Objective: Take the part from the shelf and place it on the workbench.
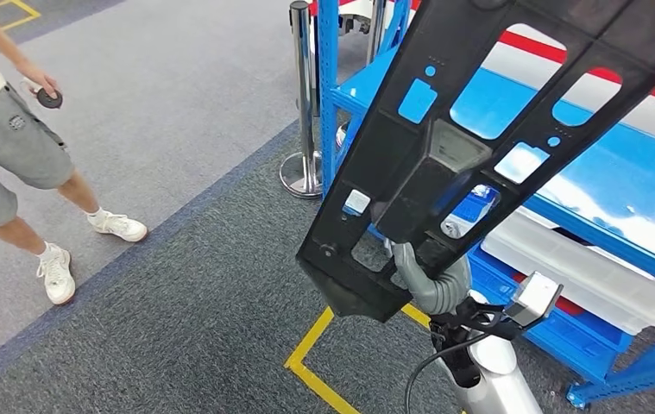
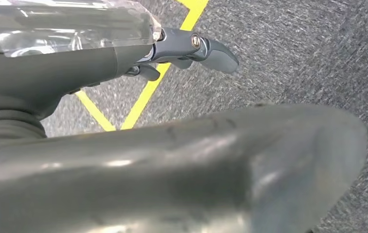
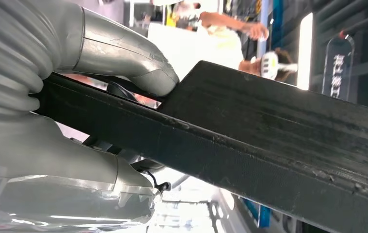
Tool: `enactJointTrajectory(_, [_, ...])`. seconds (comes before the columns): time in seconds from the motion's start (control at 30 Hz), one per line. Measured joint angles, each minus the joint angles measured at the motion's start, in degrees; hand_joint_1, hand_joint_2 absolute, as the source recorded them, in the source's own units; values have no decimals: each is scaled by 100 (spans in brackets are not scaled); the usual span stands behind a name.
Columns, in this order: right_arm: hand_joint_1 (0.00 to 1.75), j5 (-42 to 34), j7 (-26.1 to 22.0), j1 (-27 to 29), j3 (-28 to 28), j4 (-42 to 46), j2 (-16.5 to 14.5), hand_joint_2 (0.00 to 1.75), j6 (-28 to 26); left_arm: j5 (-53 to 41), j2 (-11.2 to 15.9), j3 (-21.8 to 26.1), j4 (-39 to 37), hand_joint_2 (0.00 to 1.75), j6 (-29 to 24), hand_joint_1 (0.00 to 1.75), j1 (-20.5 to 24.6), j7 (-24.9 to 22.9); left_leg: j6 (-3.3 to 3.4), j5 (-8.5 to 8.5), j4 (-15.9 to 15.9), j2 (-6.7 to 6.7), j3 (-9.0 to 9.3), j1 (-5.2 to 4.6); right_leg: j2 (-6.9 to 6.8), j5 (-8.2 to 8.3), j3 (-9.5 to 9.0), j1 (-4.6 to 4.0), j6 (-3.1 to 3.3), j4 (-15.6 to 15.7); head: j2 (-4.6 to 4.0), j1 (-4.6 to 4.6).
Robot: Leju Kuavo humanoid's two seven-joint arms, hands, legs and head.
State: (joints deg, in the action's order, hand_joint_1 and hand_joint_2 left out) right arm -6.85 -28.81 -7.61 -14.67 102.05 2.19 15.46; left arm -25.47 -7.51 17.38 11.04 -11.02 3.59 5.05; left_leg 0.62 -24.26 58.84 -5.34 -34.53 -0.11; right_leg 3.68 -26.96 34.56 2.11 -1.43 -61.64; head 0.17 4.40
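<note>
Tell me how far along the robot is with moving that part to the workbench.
Done: the black part is off the blue shelf and raised in front of the head camera. In hand: the right hand grips it near its lower end; the right wrist view shows the thumb pressed on its edge. Left: carrying it over and setting it down; no workbench is in view yet.

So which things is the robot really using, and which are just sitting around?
Using:
- long black plastic part with cut-out holes
- right hand, holding it

Just around:
- blue metal shelf
- chrome stanchion post
- yellow floor tape
- white plastic bin
- person
</note>
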Motion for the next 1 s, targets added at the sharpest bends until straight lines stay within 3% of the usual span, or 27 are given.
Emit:
enactJointTrajectory(0.03, [175,-1,-1,9,1,1,3,175,7,-7,1,0,0,0,0,0,7,-4,-39,-9,37,-56,-47,4,77,0,-24,1,17,92,0,0])
enactJointTrajectory(0.1, [175,-7,-5,16,2,1,5,175,11,-23,5,1,0,0,0,0,6,-16,-110,4,46,-155,-106,20,-4,-4,-14,-17,91,97,0,-1])
enactJointTrajectory(0.13, [175,-10,-6,8,2,0,5,175,10,-27,8,1,0,0,0,0,0,-20,-143,-5,64,-107,-121,22,-63,4,-25,-18,130,112,0,0])
enactJointTrajectory(0.2, [175,-13,-10,-6,3,0,4,175,10,-31,13,1,0,0,0,0,11,-25,-206,-181,359,155,-254,19,-209,15,-51,-8,201,145,0,2])
enactJointTrajectory(0.27, [175,-14,-11,-4,5,0,4,175,10,-33,12,0,0,0,0,0,41,-25,-262,-547,1071,411,-590,41,-371,5,-60,-29,243,152,0,4])
enactJointTrajectory(0.33, [175,-14,-11,1,7,0,4,175,10,-33,12,0,0,0,0,0,49,-26,-291,-745,1641,473,-862,68,-533,-8,-61,-46,253,151,0,4])
enactJointTrajectory(0.37, [175,-14,-11,2,7,0,4,175,10,-32,12,0,0,0,0,0,43,-26,-291,-689,1632,487,-850,74,-605,-15,-66,-52,250,150,0,4])
enactJointTrajectory(0.4, [175,-14,-11,0,7,0,4,175,10,-32,13,0,0,0,0,0,38,-27,-277,-544,1399,511,-723,73,-672,-23,-76,-59,244,151,0,4])
enactJointTrajectory(0.47, [175,-14,-11,-5,7,0,4,175,10,-32,16,0,0,0,0,0,41,-27,-189,-213,588,691,-280,36,-797,-45,-113,-80,223,155,0,4])
enactJointTrajectory(0.53, [175,-14,-11,-10,8,0,5,175,11,-34,20,0,0,0,-1,0,56,-26,-89,-81,80,860,-20,-24,-898,-62,-148,-92,174,169,0,4])
enactJointTrajectory(0.63, [175,-15,-12,-14,9,0,3,175,13,-41,21,0,0,0,0,0,46,-25,-4,-74,-9,773,-18,-65,-1039,-59,-209,-83,84,232,0,4])
enactJointTrajectory(0.7, [175,-16,-13,-18,9,0,2,175,13,-43,21,0,0,0,0,0,38,-25,23,-63,-42,725,-11,-68,-1082,-51,-241,-83,58,266,0,4])
enactJointTrajectory(0.83, [175,-16,-14,-19,9,1,2,175,13,-46,23,0,0,0,0,0,40,-25,31,-54,-65,713,7,-67,-1087,-55,-251,-85,50,270,0,6])
enactJointTrajectory(0.9, [175,-26,-32,-28,15,3,4,175,35,-54,22,1,0,0,-1,0,46,-25,71,16,-172,640,91,-29,-827,-217,-163,-85,37,31,0,1])
enactJointTrajectory(0.93, [175,-24,-43,-21,18,3,5,175,51,-58,20,2,0,0,1,0,58,-22,96,46,-213,536,126,-15,-648,-391,47,-84,25,-385,0,-3])
enactJointTrajectory(0.97, [175,21,-52,-8,22,25,6,175,39,-67,17,2,0,0,3,0,64,-15,110,61,-226,381,157,3,-460,-414,185,-75,12,-606,0,-6])
enactJointTrajectory(1.0, [175,91,-56,15,23,61,5,175,6,-72,16,2,0,0,5,0,67,-7,104,38,-180,235,149,5,-367,-312,235,-61,1,-614,0,-7])
